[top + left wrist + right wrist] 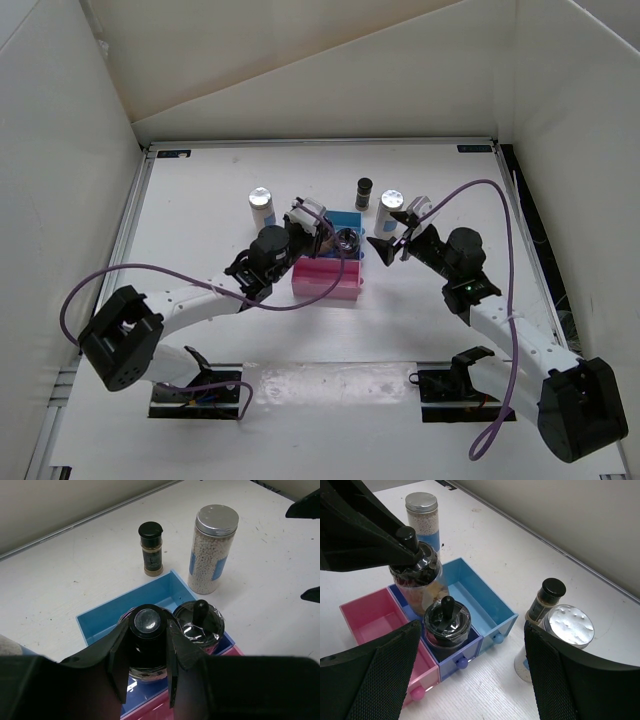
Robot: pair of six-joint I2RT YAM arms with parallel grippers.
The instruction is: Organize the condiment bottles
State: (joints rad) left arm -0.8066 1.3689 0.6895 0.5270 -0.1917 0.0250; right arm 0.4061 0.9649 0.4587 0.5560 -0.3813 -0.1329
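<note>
1. My left gripper (146,664) is clenched on a clear jar (417,587), its fingers gripping either side of the black knob on top of the lid.
2. That jar sits at the middle tier of the stepped rack (370,620), right beside the other clear jar (446,625), which already stands in that tier.
3. From the right wrist view I can't tell whether the gripped jar's base is seated or a touch above the floor; the first jar hides it.
4. My right gripper (471,630) hangs spread wide and empty, off to the right of the rack.
5. Three bottles remain on the table: the slim dark bottle (151,548) behind the rack, a white shaker (212,550) to the right of it, and the far white shaker (261,205) off to the left.
6. I judge the step as placing the second clear jar.
7. Next I'd ease it straight down, let go without knocking its neighbour, and lift clear. The right arm seems best placed for the nearer white shaker.
</note>
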